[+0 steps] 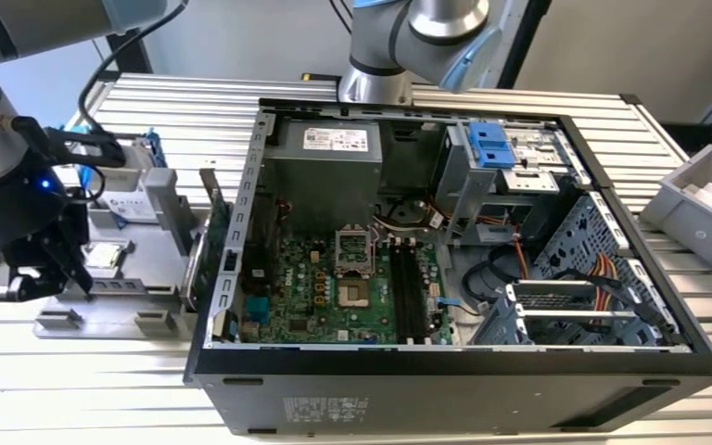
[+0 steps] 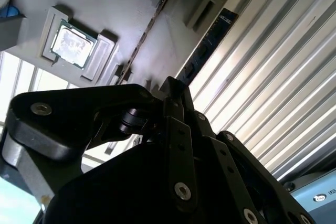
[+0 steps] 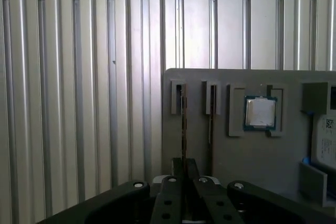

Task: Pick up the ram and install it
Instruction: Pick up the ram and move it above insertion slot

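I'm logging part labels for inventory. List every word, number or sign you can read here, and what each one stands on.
No text can be read.
White sticker on the power supply: print too small to read.
Pale sticker on the computer case: too small to read.
White marking on the ram in the second wrist view: blurred, unreadable.

Base (image 1: 375, 82) at 12 o'clock in the exterior view. My wrist (image 1: 10, 176) hangs at 9 o'clock, pointed straight down, with a blue light lit on its side. My gripper (image 1: 37, 280) sits low beneath it. In both wrist views my fingers (image 3: 178, 167) (image 2: 176, 103) stand nearly together with the linkage folded in, pinching the thin edge of the ram (image 3: 183, 124).
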### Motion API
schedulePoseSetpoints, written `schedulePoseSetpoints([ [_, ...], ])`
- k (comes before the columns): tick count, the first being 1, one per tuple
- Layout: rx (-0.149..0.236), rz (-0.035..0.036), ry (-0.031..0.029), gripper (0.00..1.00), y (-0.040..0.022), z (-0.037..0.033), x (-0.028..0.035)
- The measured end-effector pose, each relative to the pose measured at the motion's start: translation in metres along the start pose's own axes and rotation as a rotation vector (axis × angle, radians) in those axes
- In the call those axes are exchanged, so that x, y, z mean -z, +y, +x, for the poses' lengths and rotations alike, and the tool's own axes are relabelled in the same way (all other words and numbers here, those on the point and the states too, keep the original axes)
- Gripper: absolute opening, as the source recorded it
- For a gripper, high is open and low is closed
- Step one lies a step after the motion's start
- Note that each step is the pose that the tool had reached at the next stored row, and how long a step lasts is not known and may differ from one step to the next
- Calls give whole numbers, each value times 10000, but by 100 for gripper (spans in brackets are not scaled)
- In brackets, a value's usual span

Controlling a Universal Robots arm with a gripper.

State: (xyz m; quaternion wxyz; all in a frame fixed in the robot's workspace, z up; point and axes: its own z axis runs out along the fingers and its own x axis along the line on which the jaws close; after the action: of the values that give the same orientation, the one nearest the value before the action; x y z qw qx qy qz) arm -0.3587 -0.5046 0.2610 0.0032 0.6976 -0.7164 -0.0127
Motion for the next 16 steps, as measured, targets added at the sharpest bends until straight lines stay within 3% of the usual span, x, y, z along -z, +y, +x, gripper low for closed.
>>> schedulePoseSetpoints([
  [16, 0, 0, 0, 0, 4, -2, 152],
])
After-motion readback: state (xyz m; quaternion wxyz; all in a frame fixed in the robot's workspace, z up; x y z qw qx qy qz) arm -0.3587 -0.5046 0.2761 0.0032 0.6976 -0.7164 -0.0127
